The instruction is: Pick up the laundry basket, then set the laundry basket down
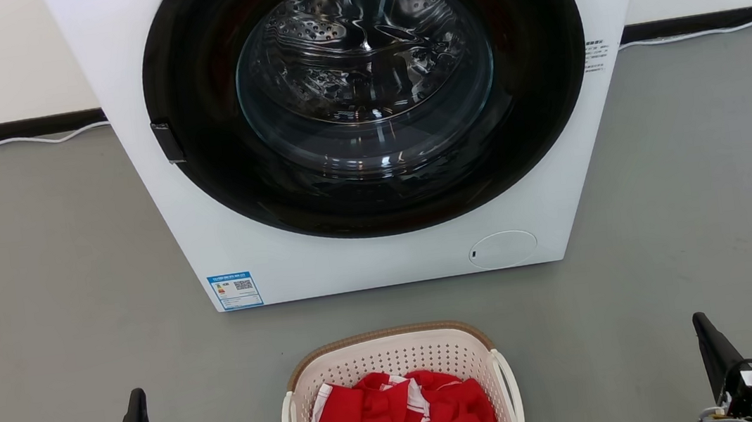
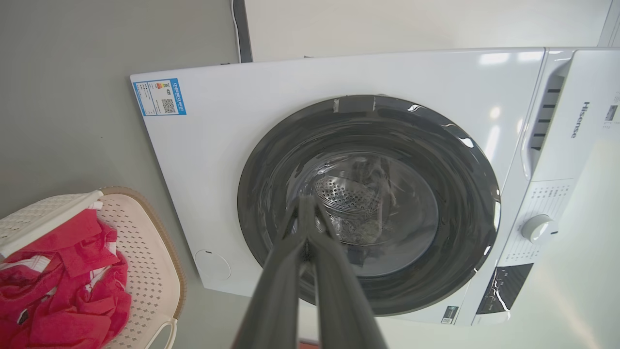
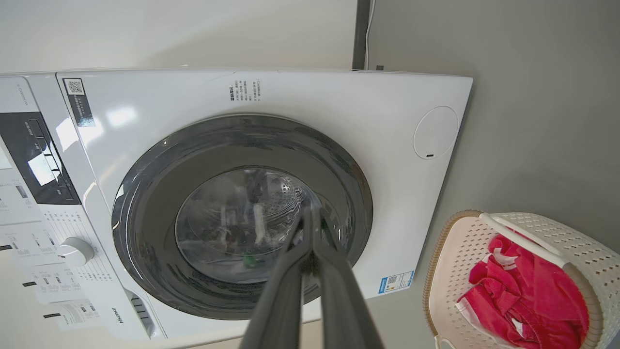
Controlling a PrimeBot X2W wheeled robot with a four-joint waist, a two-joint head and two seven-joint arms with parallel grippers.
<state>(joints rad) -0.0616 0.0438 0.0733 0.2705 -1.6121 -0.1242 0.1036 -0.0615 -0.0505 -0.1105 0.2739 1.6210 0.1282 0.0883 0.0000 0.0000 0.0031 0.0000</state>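
Note:
The laundry basket (image 1: 393, 358) sits on the grey floor at the bottom centre of the head view, cream and perforated with a brown rim and white side handles, holding red and white clothes (image 1: 406, 416). It also appears at the lower left of the left wrist view (image 2: 145, 252) and the lower right of the right wrist view (image 3: 460, 261). My left gripper (image 1: 137, 397) stands well left of the basket, and in its own wrist view (image 2: 306, 201) the fingertips meet, shut on nothing. My right gripper (image 1: 700, 323) is far to the basket's right, likewise shut and empty (image 3: 310, 213).
A white front-loading washer (image 1: 367, 254) with a dark round door stands just behind the basket. A white cable (image 1: 7, 143) runs along the wall's black skirting. Bare grey floor (image 1: 38, 292) lies on both sides of the basket.

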